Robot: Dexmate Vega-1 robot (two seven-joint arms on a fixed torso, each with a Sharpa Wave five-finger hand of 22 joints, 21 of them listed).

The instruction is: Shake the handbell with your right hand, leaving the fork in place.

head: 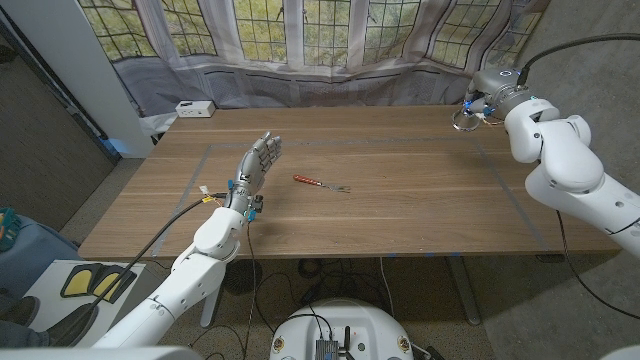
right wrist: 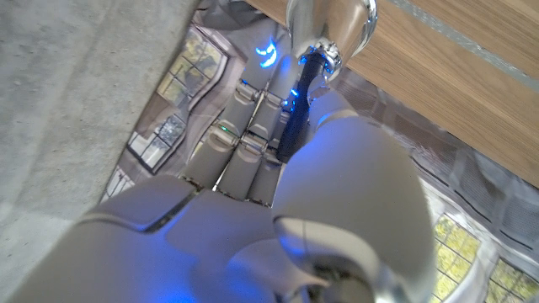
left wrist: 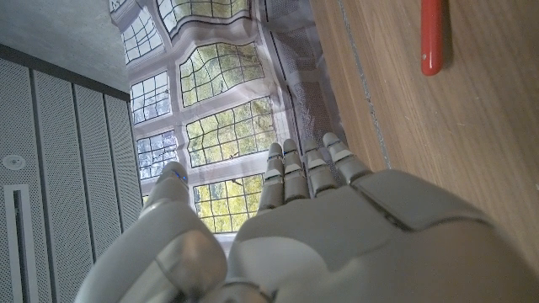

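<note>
Head view puts the right hand (head: pixel 487 97) at the table's far right corner, fingers wrapped on the dark handle of the shiny silver metal handbell (head: pixel 465 118). The right wrist view shows that handle running up out of the grip to the bell's (right wrist: pixel 330 23) cup, which sits beyond the fingertips and above the wood. The red-handled metal fork (head: pixel 320 183) lies well apart at mid-table, lengthwise left to right, nearer the left hand (head: pixel 256 167), which stands open-fingered and empty.
</note>
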